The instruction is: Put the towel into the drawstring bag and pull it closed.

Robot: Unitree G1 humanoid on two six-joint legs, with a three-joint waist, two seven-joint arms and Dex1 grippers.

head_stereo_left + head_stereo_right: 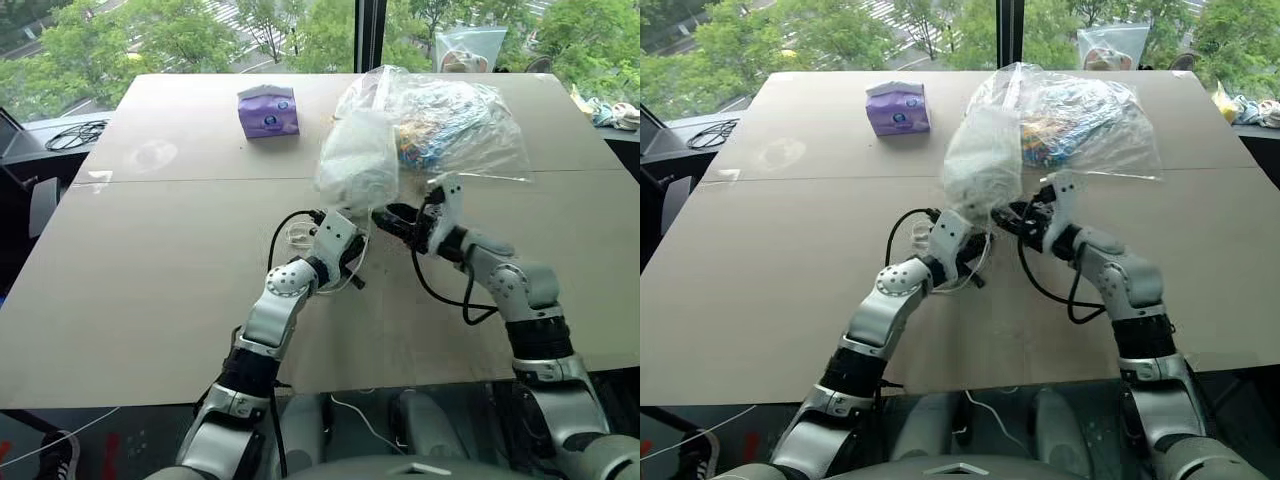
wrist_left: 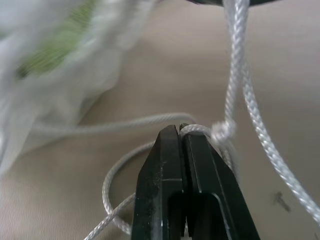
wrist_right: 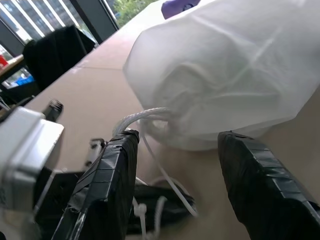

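- white drawstring bag (image 1: 357, 165) stands mid-table, just beyond both grippers; clear plastic bag (image 1: 455, 120) crowds its far right, purple tissue pack (image 1: 268, 110) far left.
- left wrist: left gripper (image 2: 181, 131) pinched shut on the cord (image 2: 235, 75); green towel (image 2: 60, 47) shows inside the bag.
- right wrist: right gripper (image 3: 175, 142) gapes open just before the gathered mouth, nearer.

Clutter sitting around a pale wooden table (image 1: 150, 280) by the window.
A small purple tissue pack (image 1: 268, 111) is standing near the far edge, while a big clear plastic bag (image 1: 455, 125) of colourful items is slumping close beside it. A coil of black cable (image 1: 75, 134) is lying off the table's corner, and green treetops (image 1: 150, 35) are showing through the glass.
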